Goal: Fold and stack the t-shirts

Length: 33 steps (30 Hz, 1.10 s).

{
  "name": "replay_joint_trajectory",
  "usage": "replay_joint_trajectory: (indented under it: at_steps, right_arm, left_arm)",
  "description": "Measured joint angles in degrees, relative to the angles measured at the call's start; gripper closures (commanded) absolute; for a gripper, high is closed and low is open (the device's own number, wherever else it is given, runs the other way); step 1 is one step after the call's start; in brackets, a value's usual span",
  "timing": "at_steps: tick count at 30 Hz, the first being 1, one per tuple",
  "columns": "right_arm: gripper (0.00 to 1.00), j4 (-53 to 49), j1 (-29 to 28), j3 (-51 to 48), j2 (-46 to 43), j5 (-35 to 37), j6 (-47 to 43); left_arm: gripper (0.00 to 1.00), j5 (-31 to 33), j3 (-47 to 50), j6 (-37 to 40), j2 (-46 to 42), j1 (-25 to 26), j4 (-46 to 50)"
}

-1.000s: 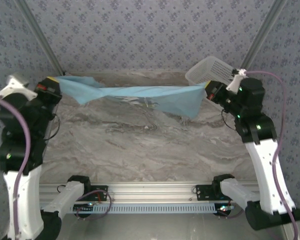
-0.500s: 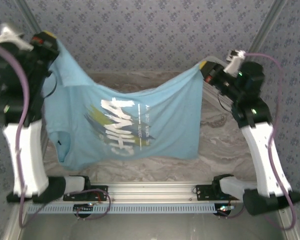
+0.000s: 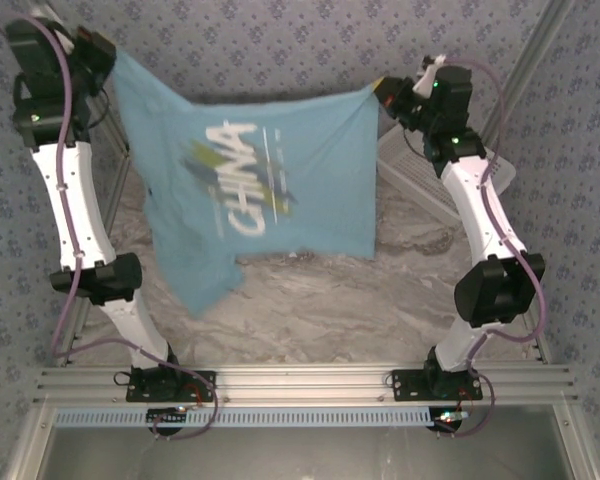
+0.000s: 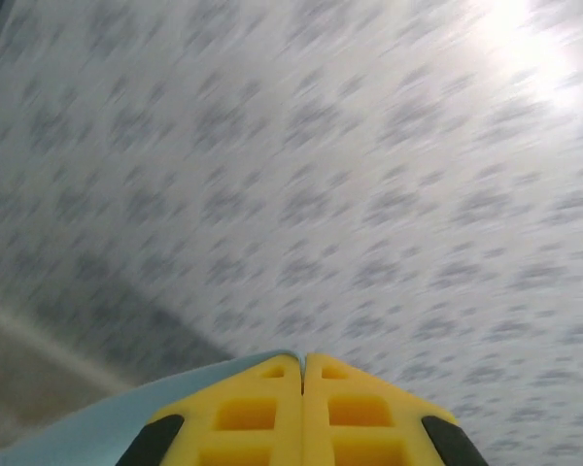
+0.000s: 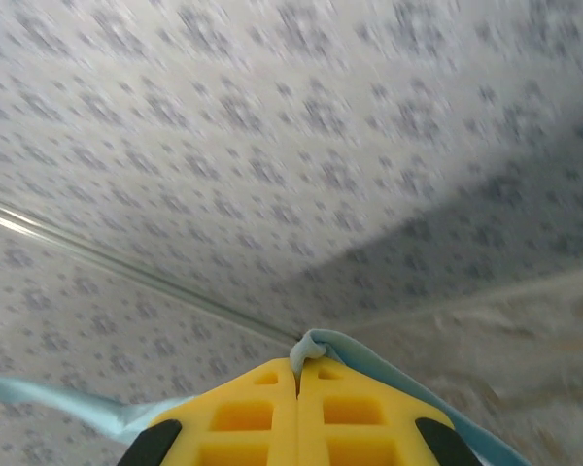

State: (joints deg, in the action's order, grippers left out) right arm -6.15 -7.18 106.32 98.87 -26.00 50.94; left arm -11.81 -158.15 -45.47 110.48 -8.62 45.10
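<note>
Blue t-shirt (image 3: 265,195) bears white lettering, perhaps yellowish streaks.

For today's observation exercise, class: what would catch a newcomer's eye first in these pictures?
A light blue t-shirt hangs spread out high above the marbled table, its white CHINA lettering facing the overhead camera. The left hand and right hand each pinch an upper corner, shut on the cloth. A white mesh basket lies at the table's far right.

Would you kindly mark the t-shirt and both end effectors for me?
t-shirt (image 3: 250,190), top external view, on the chest lettering.
left end effector (image 4: 303,374), left wrist view, between shut fingertips.
right end effector (image 5: 297,379), right wrist view, between shut fingertips.
</note>
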Motion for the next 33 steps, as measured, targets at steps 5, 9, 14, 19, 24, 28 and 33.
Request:
replay_joint_trajectory:
  at_steps: [5, 9, 14, 19, 24, 28, 33]
  right_arm:
    - [1.00, 2.05, 3.41, 9.77, 1.68, -0.55, 2.84]
    - [1.00, 3.52, 4.55, 10.01, 1.20, -1.18, 3.61]
    - [1.00, 4.96, 4.07, -7.82, -3.54, -1.90, 3.76]
    - [1.00, 3.15, 2.82, -32.96, -6.73, -0.59, 3.48]
    - [1.00, -2.45, 1.57, -45.99, -4.72, 1.46, 0.04]
    - [1.00, -6.82, -0.11, -46.88, -1.60, 3.93, -4.70]
    - [1.00, -12.57, -1.79, -47.67, -1.62, 8.46, -9.53]
  left_arm:
    - [1.00, -0.87, -9.20, 0.02, -5.09, 0.15, -0.17]
    - [1.00, 0.26, 5.20, 1.84, -17.92, 1.73, 0.92]
    - [1.00, 3.54, 46.38, 1.86, -39.41, 3.87, -0.52]
    - [1.00, 3.91, 87.91, -4.20, -55.80, 7.56, -1.42]
    - [1.00, 2.82, 116.48, -12.04, -63.52, 13.05, -1.31]
    - [1.00, 1.01, 130.29, -17.94, -68.43, 15.13, -1.97]
    - [1.00, 0.76, 132.87, -20.17, -73.70, 16.15, 0.04]
